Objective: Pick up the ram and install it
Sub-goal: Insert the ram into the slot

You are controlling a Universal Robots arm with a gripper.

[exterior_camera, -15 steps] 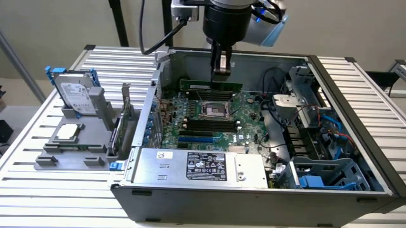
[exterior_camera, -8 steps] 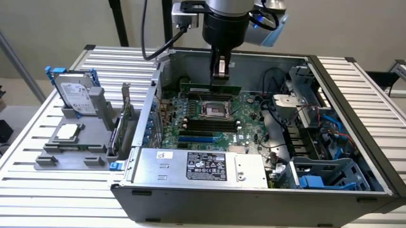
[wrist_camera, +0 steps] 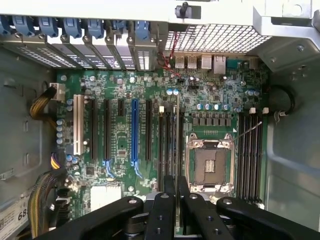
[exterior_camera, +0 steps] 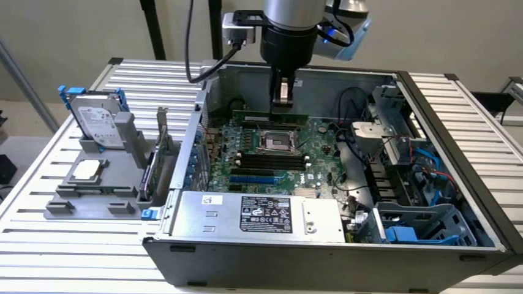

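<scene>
Closest to my wrist camera, the gripper [wrist_camera: 177, 202] has its black fingers [wrist_camera: 165, 210] pinched narrow on the ram [wrist_camera: 178, 135]. The ram shows edge-on, reaching out ahead of the hand over the motherboard [wrist_camera: 120, 150], just beside the empty CPU socket [wrist_camera: 210, 165]. I judge the stick light, stiff and fragile, best held by its bare long edges at mid-length, off the chips. From the exterior view, the arm [exterior_camera: 290, 24] hangs straight down into the open case [exterior_camera: 245, 257], wrist vertical, with the ram [exterior_camera: 270, 116] level under the fingertips. Whether it touches a slot, I cannot tell.
</scene>
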